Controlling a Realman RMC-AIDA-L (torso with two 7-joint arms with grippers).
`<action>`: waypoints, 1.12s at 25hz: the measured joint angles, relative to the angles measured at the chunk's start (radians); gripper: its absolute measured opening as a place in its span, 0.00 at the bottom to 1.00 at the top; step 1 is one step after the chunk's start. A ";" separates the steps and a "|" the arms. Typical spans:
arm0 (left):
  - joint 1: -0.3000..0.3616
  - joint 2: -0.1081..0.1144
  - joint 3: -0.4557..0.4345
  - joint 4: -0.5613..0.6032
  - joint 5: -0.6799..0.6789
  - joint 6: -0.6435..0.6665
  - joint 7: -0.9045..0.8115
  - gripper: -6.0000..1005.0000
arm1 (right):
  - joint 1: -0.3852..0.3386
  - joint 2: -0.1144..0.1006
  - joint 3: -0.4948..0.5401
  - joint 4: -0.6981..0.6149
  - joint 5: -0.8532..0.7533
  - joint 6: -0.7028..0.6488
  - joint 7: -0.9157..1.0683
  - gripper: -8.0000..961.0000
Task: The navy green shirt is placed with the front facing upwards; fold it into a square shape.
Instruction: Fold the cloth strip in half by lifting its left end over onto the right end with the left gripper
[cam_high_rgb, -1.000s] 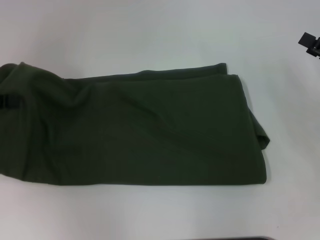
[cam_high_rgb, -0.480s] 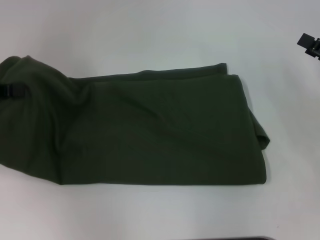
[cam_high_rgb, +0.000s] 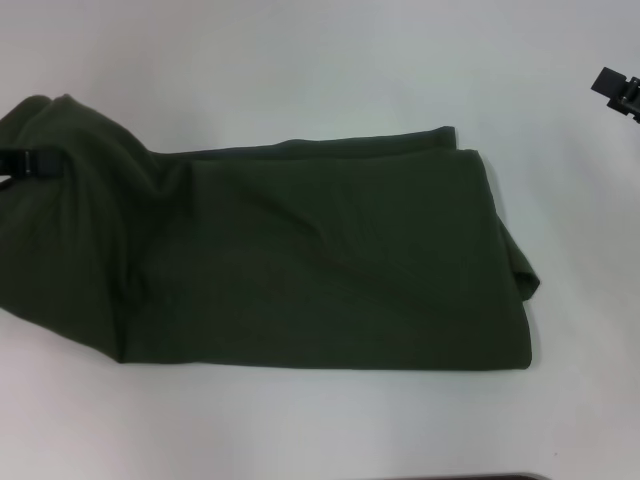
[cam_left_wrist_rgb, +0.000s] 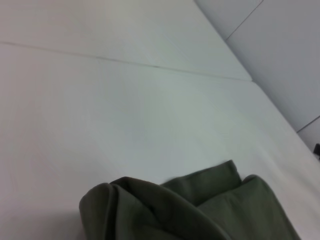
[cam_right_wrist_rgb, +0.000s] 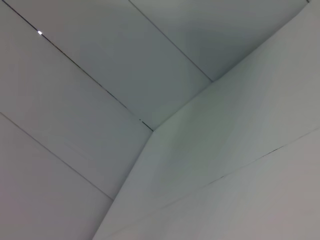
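Observation:
The navy green shirt (cam_high_rgb: 320, 260) lies folded into a long dark green band across the white table, plain side up, no print showing. Its right end is flat, with a small fold sticking out at the right edge. The left end is bunched and raised. My left gripper (cam_high_rgb: 25, 162) shows as a black piece at the frame's left edge, shut on that raised end. In the left wrist view the bunched cloth (cam_left_wrist_rgb: 190, 210) hangs close under the camera. My right gripper (cam_high_rgb: 620, 90) stays at the far right edge, well away from the shirt.
White table (cam_high_rgb: 300, 60) surrounds the shirt, with bare surface behind it and a strip in front. The right wrist view shows only pale panels and seams. A dark edge shows at the bottom of the head view.
My left gripper has moved away from me with the shirt's left end, which is now lifted higher and more bunched. The right arm has not moved.

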 joint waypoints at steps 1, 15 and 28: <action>0.001 0.000 0.000 0.000 -0.010 0.001 -0.001 0.05 | 0.000 0.000 -0.002 0.000 0.000 0.000 0.000 0.97; 0.007 -0.001 -0.001 -0.002 -0.051 0.019 -0.017 0.05 | 0.003 0.000 -0.009 0.000 0.000 -0.002 0.001 0.97; -0.005 -0.001 0.020 -0.001 -0.061 0.036 0.000 0.05 | 0.006 0.003 -0.012 0.000 0.000 0.001 0.002 0.97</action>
